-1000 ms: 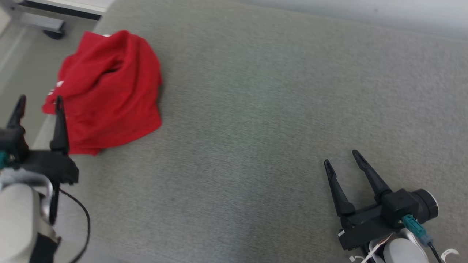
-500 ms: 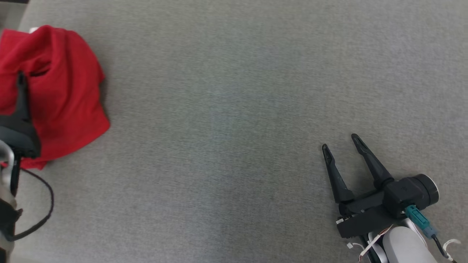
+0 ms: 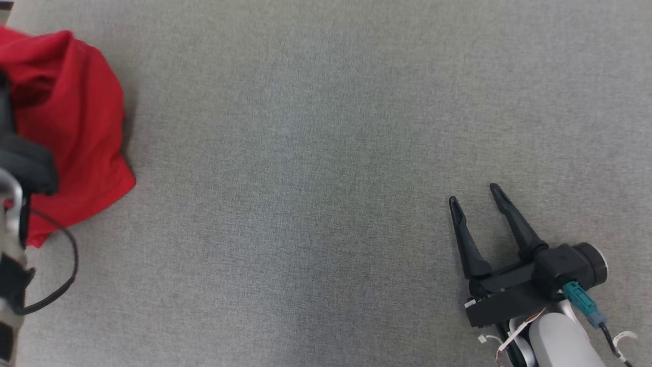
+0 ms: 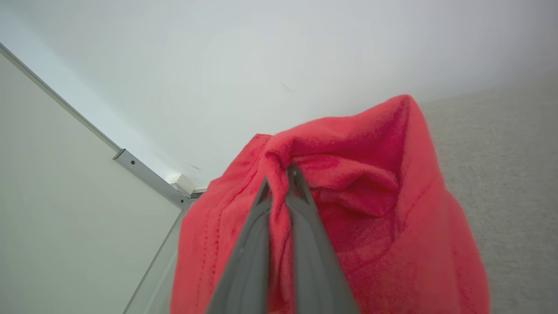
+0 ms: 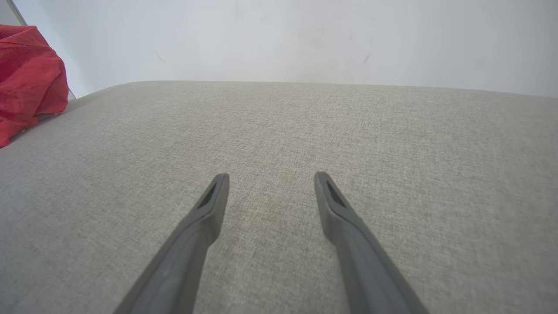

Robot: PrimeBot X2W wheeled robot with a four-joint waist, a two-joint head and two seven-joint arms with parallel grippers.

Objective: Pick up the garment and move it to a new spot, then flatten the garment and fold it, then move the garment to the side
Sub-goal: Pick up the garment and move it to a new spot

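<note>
- Cushion [image 3: 305, 178]: lay beneath everything; a wall [image 5: 305, 39] stood behind it, at 12 o'clock in the right wrist view.
- Garment [image 3: 76, 127]: heaped on the cushion at 10 o'clock in the head view, by the cushion's edge.
- Left gripper [image 4: 279, 174]: at 9 o'clock, over the garment, with a fold of it between its fingers.
- Cable [image 3: 66, 275]: looped at 8 o'clock, just below the garment.
- Right gripper [image 3: 473, 194]: at 4 o'clock over the cushion, well apart from the garment, fingers pointing between 11 and 12 o'clock.
</note>
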